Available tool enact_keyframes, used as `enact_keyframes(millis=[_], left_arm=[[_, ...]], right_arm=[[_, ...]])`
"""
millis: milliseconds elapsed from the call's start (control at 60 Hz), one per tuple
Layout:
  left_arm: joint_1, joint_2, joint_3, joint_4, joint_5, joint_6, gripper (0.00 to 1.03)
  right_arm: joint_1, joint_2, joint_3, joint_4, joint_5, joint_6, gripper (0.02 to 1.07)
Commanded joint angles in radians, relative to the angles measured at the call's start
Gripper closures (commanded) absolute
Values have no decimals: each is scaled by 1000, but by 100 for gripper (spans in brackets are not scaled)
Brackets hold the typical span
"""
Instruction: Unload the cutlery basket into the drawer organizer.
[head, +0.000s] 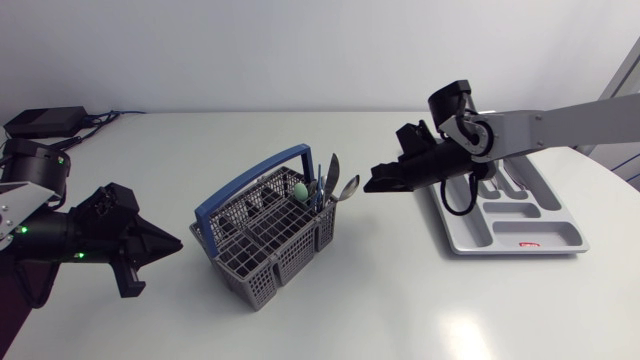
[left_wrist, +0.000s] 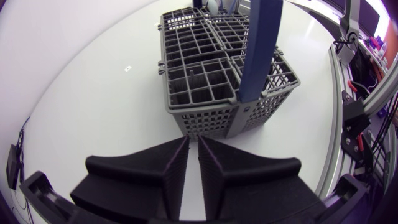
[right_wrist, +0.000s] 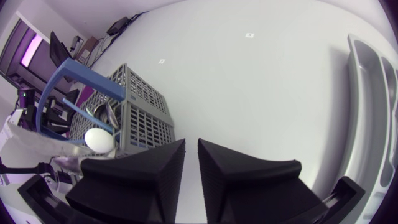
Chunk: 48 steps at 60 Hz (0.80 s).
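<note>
The cutlery basket (head: 295, 256) sits mid-table with its blue handle (head: 250, 180) arching over it. What is left to unload, a cluster of utensils (head: 330, 180) standing upright, is packed into the basket's 1 o'clock corner. The drawer organizer (head: 470, 238) lies well apart at the basket's 3 o'clock. I judge the step in hand to be my right arm's reach for one of those utensils. My right gripper (head: 372, 185) hangs just beyond them at the basket's 2 o'clock, its fingers drawn together with only a slit between and nothing held. To do this well I should spread the fingers before closing in, then come down from above rather than from the side. I should single out the outermost stem, pinch it high and lift it straight up so it does not snag the grid or drag its neighbours. The right arm comes in from 3 o'clock, passing over the organizer, with the wrist tipped down toward the basket. My left gripper (head: 172, 243) hovers at the basket's 9 o'clock, pointing at its near wall, fingers likewise together and empty.
</note>
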Motion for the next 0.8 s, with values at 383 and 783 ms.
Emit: enact_keyframes(millis=[383,783], left_arm=[[-127,224,-31,264,21,-74,90],[-183,399,104,460,-10,-222,90]], right_arm=[[75,192,174,-70,-231,155,93],[50,150,79,-72,-248,127,93]])
